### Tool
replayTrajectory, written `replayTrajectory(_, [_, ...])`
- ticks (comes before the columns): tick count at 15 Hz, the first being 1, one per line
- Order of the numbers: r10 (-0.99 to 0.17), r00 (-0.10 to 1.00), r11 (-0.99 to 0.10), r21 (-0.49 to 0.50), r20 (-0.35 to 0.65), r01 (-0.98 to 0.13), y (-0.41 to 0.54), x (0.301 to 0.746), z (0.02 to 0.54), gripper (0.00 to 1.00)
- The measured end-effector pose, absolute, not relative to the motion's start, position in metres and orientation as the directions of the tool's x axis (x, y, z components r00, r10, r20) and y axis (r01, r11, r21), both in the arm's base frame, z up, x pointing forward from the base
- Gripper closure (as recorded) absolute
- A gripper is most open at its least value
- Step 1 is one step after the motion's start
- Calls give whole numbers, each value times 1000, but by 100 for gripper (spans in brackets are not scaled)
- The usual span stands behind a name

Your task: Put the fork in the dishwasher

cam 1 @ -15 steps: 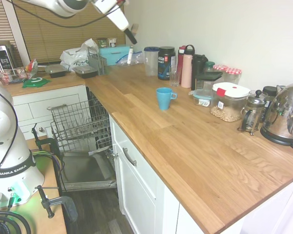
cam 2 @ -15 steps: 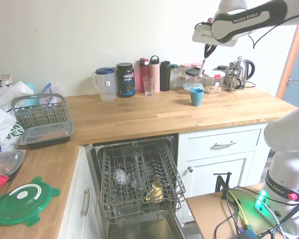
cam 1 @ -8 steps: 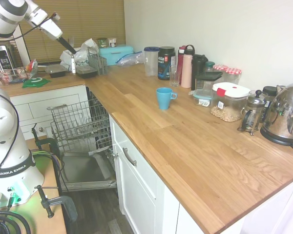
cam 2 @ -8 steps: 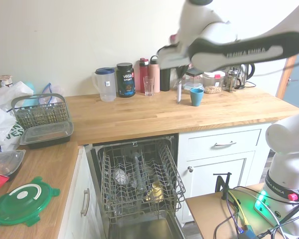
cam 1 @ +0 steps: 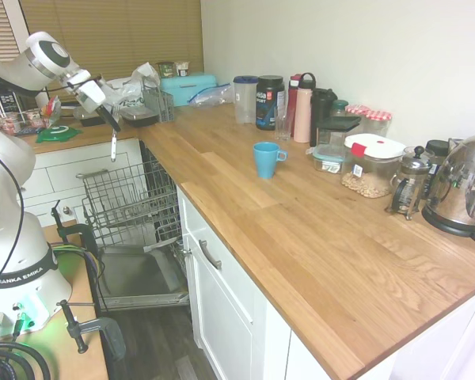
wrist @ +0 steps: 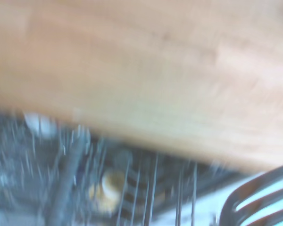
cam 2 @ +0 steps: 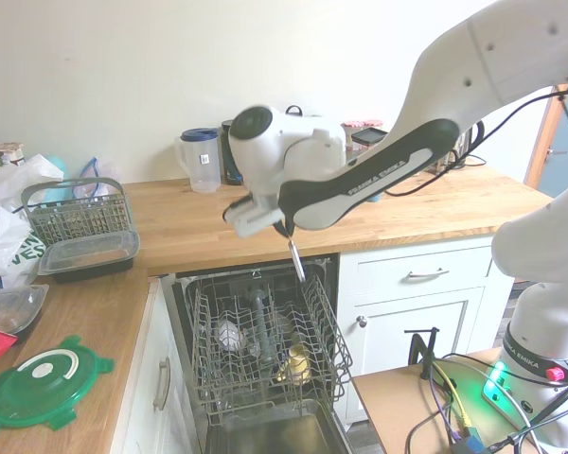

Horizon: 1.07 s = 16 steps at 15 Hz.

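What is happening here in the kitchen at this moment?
The white Franka arm's end effector holds the fork, hanging downward above the open dishwasher. The fork is over the pulled-out wire rack but not yet in it. The blue mug stands on the wooden counter.

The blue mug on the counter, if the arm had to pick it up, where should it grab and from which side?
The blue mug stands upright, mouth open upward, handle pointing toward the bottles by the wall. Probably best to come straight down and pinch the rim on the side away from the handle, one finger inside, one outside. The counter around it leaves room. The gripper now holds the fork.
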<state>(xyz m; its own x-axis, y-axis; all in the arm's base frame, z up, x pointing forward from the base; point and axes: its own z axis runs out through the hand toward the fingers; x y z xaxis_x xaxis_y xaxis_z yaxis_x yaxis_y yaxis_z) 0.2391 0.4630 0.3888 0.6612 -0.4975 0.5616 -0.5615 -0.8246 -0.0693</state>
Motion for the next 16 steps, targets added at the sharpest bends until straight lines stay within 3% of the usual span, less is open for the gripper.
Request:
replayTrajectory(4, [-510, 723, -812, 16, 466, -584, 471, 255, 334, 100])
replayTrajectory(10, [-541, 792, -804, 103, 284, -586, 515, 314, 252, 100])
replayTrajectory(13, [-554, 811, -807, 116, 189, -579, 529, 332, 239, 100])
replayTrajectory(16, [-587, 809, -802, 123, 21, -585, 524, 348, 245, 100])
